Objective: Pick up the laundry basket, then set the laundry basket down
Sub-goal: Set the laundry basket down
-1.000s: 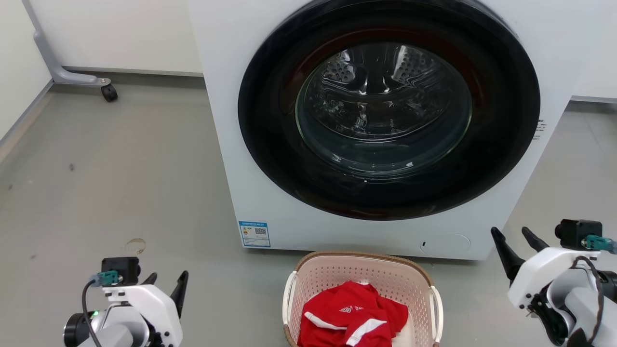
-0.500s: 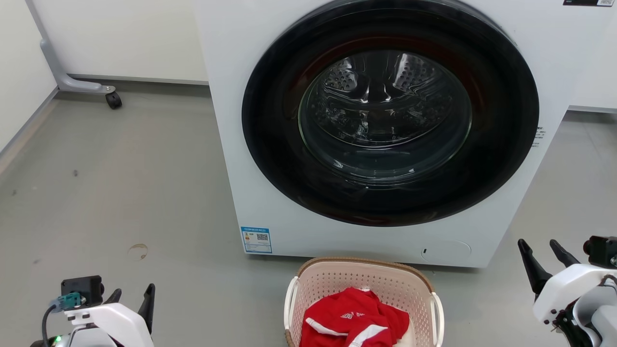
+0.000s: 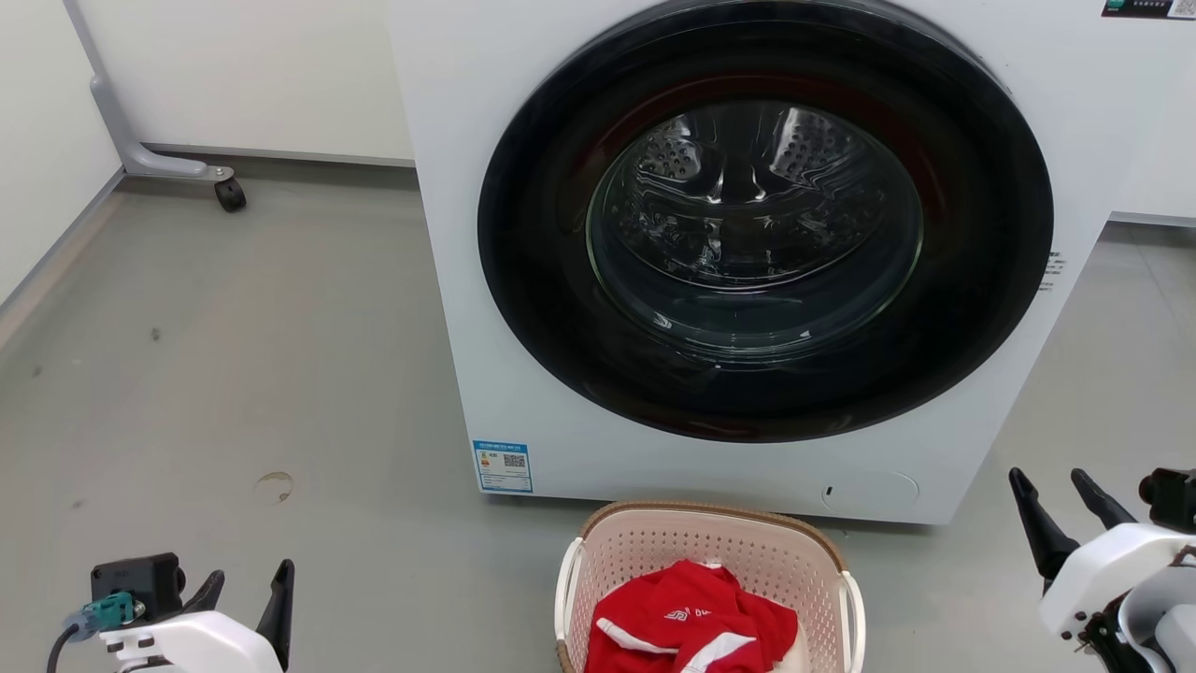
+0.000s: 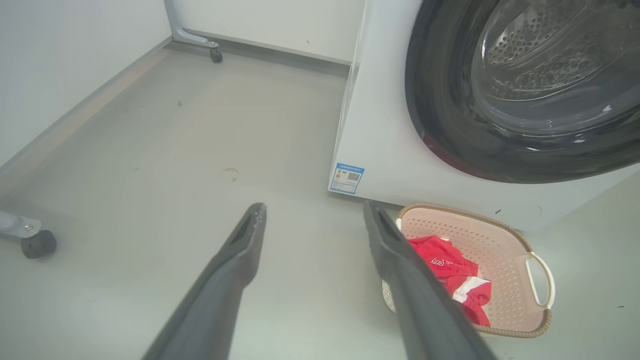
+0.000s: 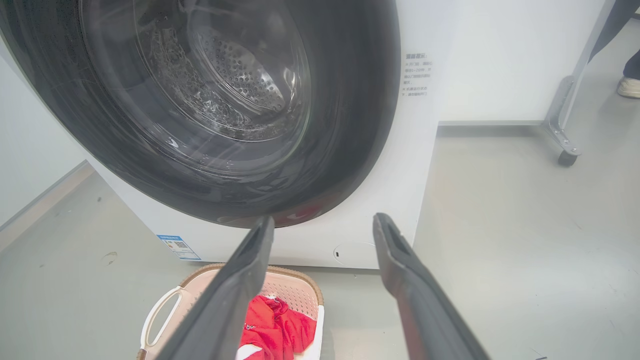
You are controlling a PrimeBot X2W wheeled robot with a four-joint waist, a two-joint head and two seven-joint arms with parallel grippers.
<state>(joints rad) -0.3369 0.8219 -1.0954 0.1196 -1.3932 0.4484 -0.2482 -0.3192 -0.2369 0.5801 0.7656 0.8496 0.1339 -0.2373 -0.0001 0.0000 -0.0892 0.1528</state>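
The laundry basket (image 3: pixel 645 551) stands on the floor (image 3: pixel 234 355) just in front of the washer (image 3: pixel 448 280), below its round dark door (image 3: pixel 766 224), with a red garment (image 3: pixel 691 626) lying inside. In the head view the left gripper (image 3: pixel 250 575) and right gripper (image 3: pixel 1048 479) sit well apart on either side of the basket, touching nothing, each with its fingers spread and empty

The left wrist view looks past the left gripper (image 4: pixel 315 206) and brings in one white handle (image 4: pixel 542 277) of the basket (image 4: pixel 470 232) and a grey caster (image 4: pixel 37 243) at the floor's near edge. The right wrist view, past the right gripper (image 5: pixel 324 219), adds the washer's side panel, a wheeled stand (image 5: pixel 565 145) and a person's shoe (image 5: pixel 629 87)

A blue sticker (image 3: pixel 503 465) with a QR code sits at the washer's lower front corner; its text is too small to read. Grey print (image 5: pixel 416 75) on the washer front beside the door is likewise illegible. The garment carries a white logo and letters, partly folded away
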